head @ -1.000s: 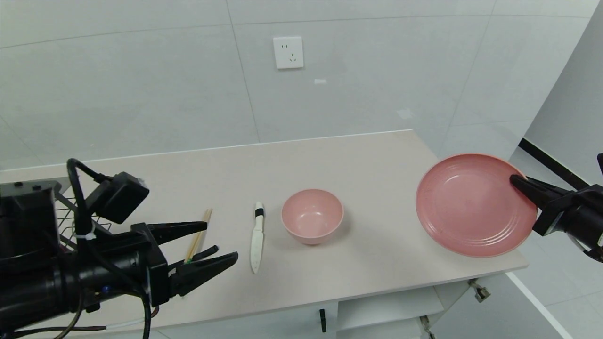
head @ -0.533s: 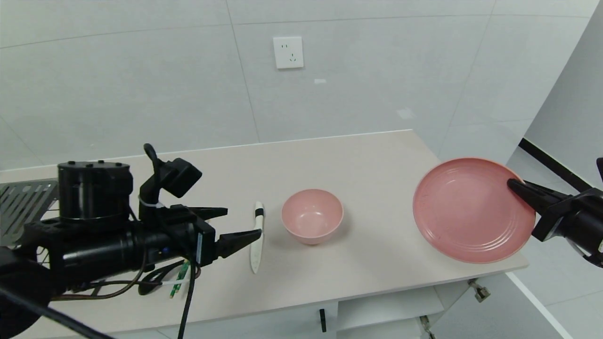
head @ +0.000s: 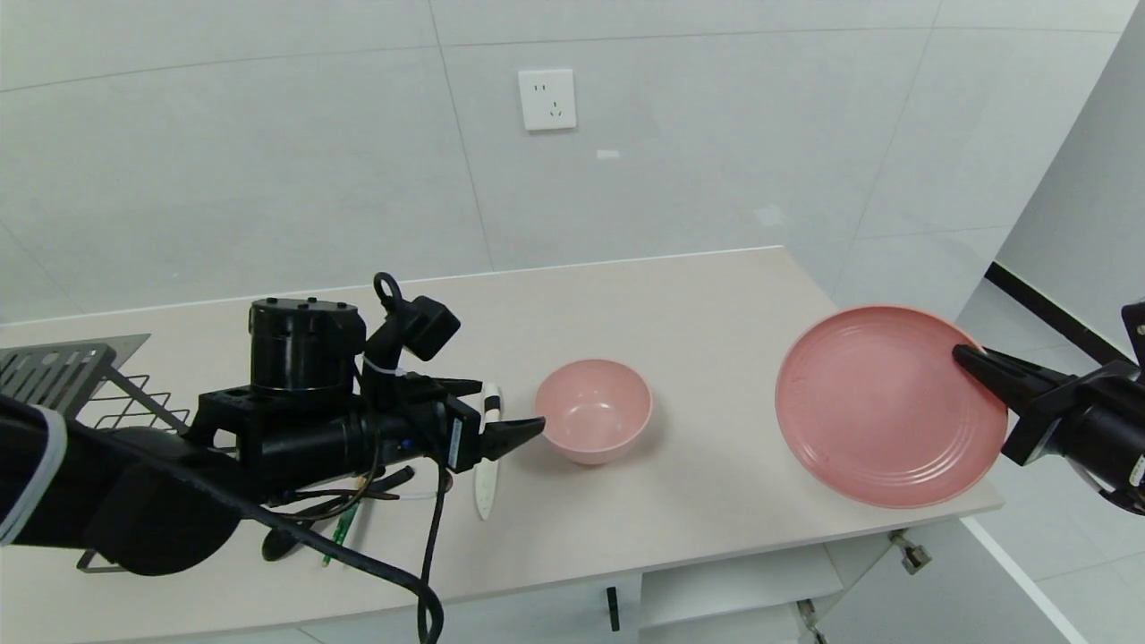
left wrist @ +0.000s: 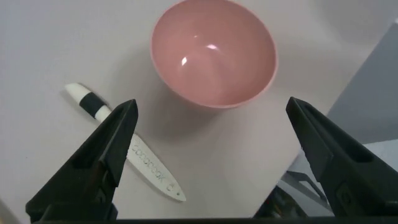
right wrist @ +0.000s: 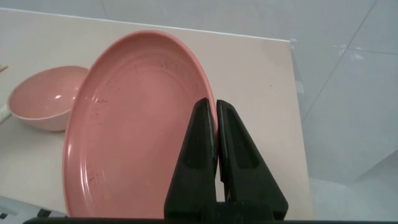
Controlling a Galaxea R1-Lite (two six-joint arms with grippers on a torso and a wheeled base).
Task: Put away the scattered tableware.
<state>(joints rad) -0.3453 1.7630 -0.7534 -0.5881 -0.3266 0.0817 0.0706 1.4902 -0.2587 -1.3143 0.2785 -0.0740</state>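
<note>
The left gripper (head: 510, 407) has been carried from just left of the knife across to the pink bowl (head: 593, 410). Over the same span the pink plate (head: 886, 402) has been brought slightly towards the bowl. The left gripper's fingers are spread wide with nothing between them, and its leading tip is seen just beside the bowl's near rim. In the left wrist view the bowl sits upright on the desk, ahead of the open fingers. The white knife (head: 484, 474) lies flat just beside the bowl, partly under the left gripper.

The right gripper (head: 962, 353) is clamped on the plate's rim, and the plate is held tilted over the desk's right end. A wire rack (head: 54, 371) stands at the far left. What may be chopsticks (head: 340, 537) can be made out under the left arm, though they are largely hidden.

The step in hand is judged to be the grasp of the bowl. It would best be done with one finger lowered inside the rim and the other outside, so that the wall is pinched squarely. The knife should be left undisturbed during the descent. Closure is best delayed until the rim sits well between the fingers, since a smooth rounded wall could slip out.
</note>
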